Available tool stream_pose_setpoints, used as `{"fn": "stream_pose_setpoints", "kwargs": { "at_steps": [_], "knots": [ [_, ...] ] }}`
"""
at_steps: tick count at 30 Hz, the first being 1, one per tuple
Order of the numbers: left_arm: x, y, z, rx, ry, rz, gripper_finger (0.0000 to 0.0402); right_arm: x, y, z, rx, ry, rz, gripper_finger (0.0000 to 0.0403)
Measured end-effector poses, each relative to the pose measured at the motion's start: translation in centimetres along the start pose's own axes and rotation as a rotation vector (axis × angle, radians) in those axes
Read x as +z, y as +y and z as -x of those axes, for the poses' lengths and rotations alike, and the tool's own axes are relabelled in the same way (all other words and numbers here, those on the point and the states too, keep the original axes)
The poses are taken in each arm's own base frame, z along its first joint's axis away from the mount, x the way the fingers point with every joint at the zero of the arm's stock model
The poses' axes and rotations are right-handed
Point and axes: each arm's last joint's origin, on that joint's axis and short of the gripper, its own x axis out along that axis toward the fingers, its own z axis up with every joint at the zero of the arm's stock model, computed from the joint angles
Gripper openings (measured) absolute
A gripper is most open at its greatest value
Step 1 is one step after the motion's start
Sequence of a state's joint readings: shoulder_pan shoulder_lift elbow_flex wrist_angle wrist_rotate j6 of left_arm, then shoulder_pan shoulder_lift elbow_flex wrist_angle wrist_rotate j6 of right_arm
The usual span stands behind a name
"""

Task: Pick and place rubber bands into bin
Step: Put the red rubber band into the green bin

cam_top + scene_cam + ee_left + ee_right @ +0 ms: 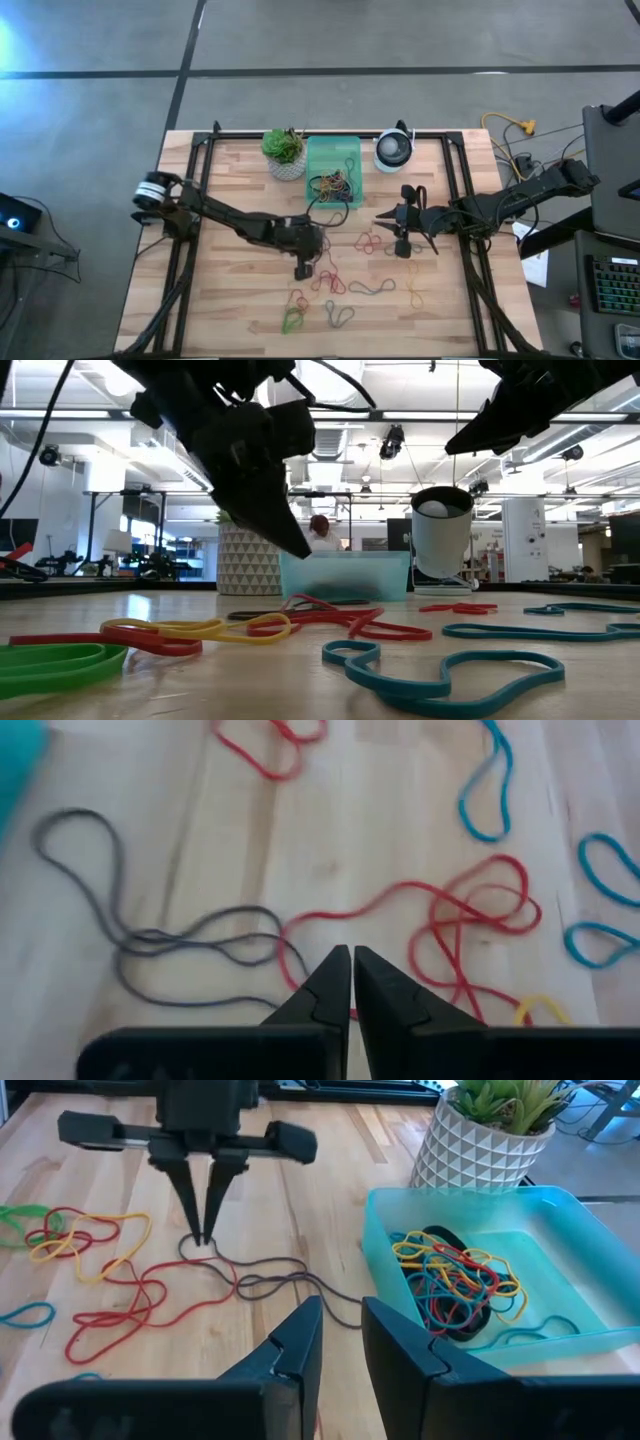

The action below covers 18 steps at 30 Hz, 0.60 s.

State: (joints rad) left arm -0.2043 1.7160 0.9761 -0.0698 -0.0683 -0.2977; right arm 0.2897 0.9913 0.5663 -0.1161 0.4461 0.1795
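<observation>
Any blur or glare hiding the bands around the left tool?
Left wrist view: soft throughout, but the red band at the shut left tool reads fine. Low view: ceiling lights silhouette both arms, near bands clear. Right wrist view: sharp on the bin. High view: glare only at the floor's left edge.

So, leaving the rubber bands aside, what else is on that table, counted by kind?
Potted plant: 1
Mint-green bin: 1
Round white-and-dark device: 1
Robot arms (left arm, right arm): 2
Total: 5
</observation>
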Motion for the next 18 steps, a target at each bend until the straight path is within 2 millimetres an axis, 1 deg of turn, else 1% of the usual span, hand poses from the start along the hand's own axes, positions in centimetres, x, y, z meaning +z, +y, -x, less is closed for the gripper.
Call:
{"fn": "stream_pose_setpoints", "kwargs": {
  "at_steps": [4, 13, 18],
  "knots": [
    [-0.39, 0.05, -0.39, -0.009, 0.022, -0.001, 0.003, 0.01, 0.0, 0.0, 0.0, -0.001, -0.002, 0.0068],
    [-0.48, 0.58, -0.48, 0.057, 0.009, 0.013, 0.0122, 0.01, 0.0, 0.0, 0.0, -0.001, -0.005, 0.0068],
    [-0.64, 0.68, -0.55, 0.061, 0.014, 0.017, 0.0151, 0.01, 0.0, 0.0, 0.001, -0.001, -0.005, 0.0068]
  ]
}}
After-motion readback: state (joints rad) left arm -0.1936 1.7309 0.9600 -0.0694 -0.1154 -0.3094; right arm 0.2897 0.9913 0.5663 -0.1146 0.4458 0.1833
